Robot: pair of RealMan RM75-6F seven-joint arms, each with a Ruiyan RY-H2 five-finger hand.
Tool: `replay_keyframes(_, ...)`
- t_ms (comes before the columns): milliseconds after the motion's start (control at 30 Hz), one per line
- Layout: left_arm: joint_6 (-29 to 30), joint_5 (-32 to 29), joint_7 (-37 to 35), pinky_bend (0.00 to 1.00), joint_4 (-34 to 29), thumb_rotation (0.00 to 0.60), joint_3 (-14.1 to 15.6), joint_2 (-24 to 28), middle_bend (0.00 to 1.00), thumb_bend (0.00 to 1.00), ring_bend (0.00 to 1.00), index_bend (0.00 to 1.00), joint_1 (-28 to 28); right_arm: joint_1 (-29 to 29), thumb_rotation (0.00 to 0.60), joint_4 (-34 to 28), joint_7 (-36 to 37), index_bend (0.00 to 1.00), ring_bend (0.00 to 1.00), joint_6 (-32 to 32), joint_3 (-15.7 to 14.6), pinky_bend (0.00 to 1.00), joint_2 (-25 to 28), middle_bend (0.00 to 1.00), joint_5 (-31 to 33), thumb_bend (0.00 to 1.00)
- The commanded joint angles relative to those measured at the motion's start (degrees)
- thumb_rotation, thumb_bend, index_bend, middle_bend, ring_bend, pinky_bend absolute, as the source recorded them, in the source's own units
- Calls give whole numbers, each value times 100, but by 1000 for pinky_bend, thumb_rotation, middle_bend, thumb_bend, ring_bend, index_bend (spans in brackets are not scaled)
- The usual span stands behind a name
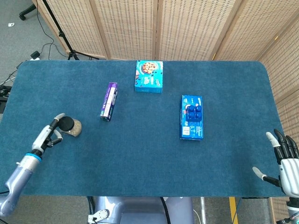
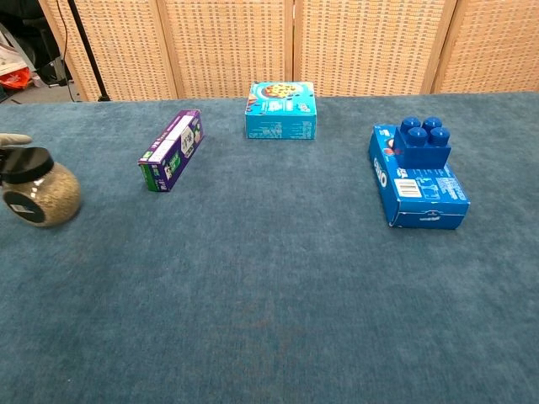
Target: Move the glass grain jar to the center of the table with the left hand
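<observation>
The left robot hand (image 1: 48,136) holds the glass grain jar (image 1: 70,126) by its black lid, tilted, near the table's (image 1: 140,154) left edge, ready to carry it toward the middle. The right robot hand (image 1: 286,161) waits spread open off the right edge.

Left hand (image 1: 46,135): pale grey/white fingers w/ dark segments, blue band at wrist, grey-blue rounded forearm; right hand (image 1: 285,161): silver-grey palm shell, black fingers w/ white tips, white thumb, dark ribbed wrist section below.
</observation>
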Motion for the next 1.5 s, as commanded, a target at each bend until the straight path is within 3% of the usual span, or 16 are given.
replay_keyframes(33,178,98,335,0,-321,600,78,-49,0,1000,0,0,17,1,600,0,12,0,0,-4,2,0,6,0,5,0)
replay_keyframes(167,268,314,785,0,-767,600,201,-141,0,1000,0,0,-36,4,600,3,58,0,0,-15,-4,0,21,0,5,0)
replay_keyframes(400,247,179,1408,0,-1169,600,230,-360,0,1000,0,0,-135,4,600,10,116,0,0,-15,-2,0,43,0,11,0)
replay_keyframes(867,206,-369,3370,0,-1854,600,199,-1209,0,1000,0,0,-518,4,600,26,373,0,0,-34,47,0,129,0,132,0)
replay_keyframes(1067,333,-580,3836,0,-2046,600,162,-1328,0,1000,0,0,-561,9,600,35,428,0,0,-45,61,0,148,0,161,0)
replay_keyframes(1333,977,-114,3986,0,-2093,600,208,-1195,0,1000,0,0,-346,14,600,33,418,0,0,-56,58,0,144,0,154,0)
replay_keyframes(1500,1807,428,4314,0,-1925,600,259,-877,0,1000,0,0,-45,16,600,19,396,0,0,-54,47,0,136,0,124,0)
